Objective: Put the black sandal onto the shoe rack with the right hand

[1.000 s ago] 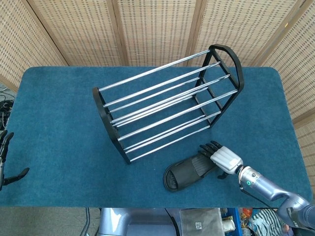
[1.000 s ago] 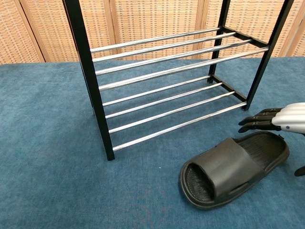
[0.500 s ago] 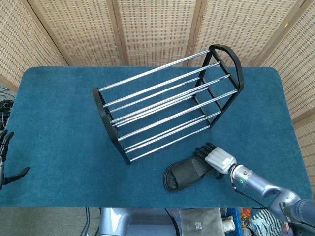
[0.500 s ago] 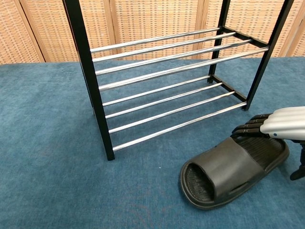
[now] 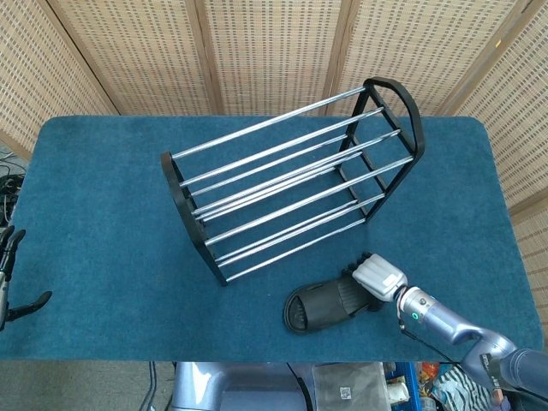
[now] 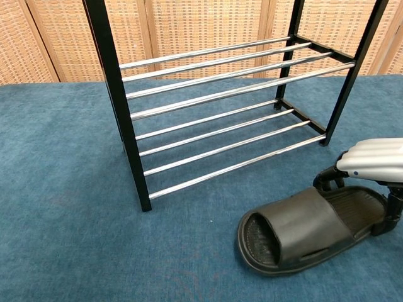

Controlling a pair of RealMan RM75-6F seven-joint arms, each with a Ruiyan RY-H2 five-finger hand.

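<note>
The black sandal [image 5: 321, 306] [image 6: 296, 229] lies flat on the blue table cover, in front of the shoe rack [image 5: 291, 184] [image 6: 220, 94] and near the table's front edge. Its open toe points left. My right hand [image 5: 378, 276] [image 6: 371, 160] sits over the heel end. The fingers [image 6: 327, 180] curl down over the sandal's far rim and the thumb [image 6: 391, 217] presses against the near side of the heel. The rack is black-framed with chrome bars and its shelves hold nothing. My left hand [image 5: 10, 274] hangs off the table's left edge, fingers apart and holding nothing.
The blue cover [image 5: 103, 197] spans the table, with bare room left of the rack. Wicker screens [image 5: 274, 43] stand behind the table. The rack's right end frame [image 6: 352, 69] stands just beyond my right hand.
My right hand dropped from hovering beside the heel onto the sandal. Its fingers curled over the far rim, its thumb closed in, and the sandal shifted slightly.
</note>
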